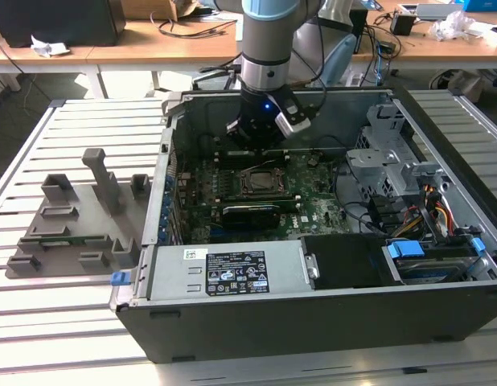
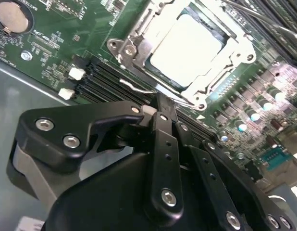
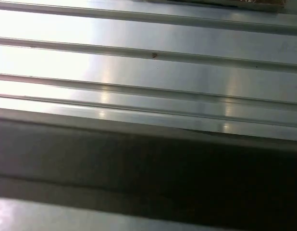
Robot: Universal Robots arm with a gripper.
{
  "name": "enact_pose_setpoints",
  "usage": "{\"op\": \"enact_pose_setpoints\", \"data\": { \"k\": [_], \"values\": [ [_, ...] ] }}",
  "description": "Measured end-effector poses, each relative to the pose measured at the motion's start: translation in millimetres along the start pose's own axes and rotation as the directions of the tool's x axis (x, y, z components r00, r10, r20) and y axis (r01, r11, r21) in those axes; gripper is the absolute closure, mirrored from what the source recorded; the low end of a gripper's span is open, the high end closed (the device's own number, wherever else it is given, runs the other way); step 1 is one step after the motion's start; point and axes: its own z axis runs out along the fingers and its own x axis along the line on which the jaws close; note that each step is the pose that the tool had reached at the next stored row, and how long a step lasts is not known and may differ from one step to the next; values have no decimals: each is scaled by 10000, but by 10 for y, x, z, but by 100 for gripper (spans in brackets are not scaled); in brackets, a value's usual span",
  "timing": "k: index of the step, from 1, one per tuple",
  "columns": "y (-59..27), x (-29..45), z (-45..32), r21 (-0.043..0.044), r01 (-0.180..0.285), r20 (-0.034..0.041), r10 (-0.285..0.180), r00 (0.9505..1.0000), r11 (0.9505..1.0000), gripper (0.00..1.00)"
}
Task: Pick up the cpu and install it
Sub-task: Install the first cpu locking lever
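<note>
— Where do we see the cpu?

— In the second wrist view it lies flat inside the socket frame on the green motherboard, its pale metal top catching the light. In the exterior view the cpu sits in the same socket near the middle of the open computer case.

— And the gripper?

— In the exterior view the gripper hangs from the arm inside the case, at about twelve o'clock from the socket and just above the board. In the second wrist view the gripper has its black fingers drawn together with nothing between them, the tips near the edge of the socket frame. We cannot tell whether they touch the frame or the thin wire lever beside it.

— What else do we see around the case?

— At about nine o'clock from the case in the exterior view, a grey plastic tray stands on the slatted metal table, well apart from the gripper. The power supply box with its white label runs along the near side of the case, at six o'clock from the socket. In the first wrist view we see bright metal slats and a dark band below them.
</note>
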Motion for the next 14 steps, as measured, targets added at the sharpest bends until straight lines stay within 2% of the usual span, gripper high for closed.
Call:
{"op": "enact_pose_setpoints", "data": {
  "k": [7, 14],
  "values": [
    [-16, -150, 73, 0, 52, -35, -52, 10000, 10000, 89],
    [-47, -181, 90, -9, 53, -27, -53, 10000, 10000, 89]
  ]
}}
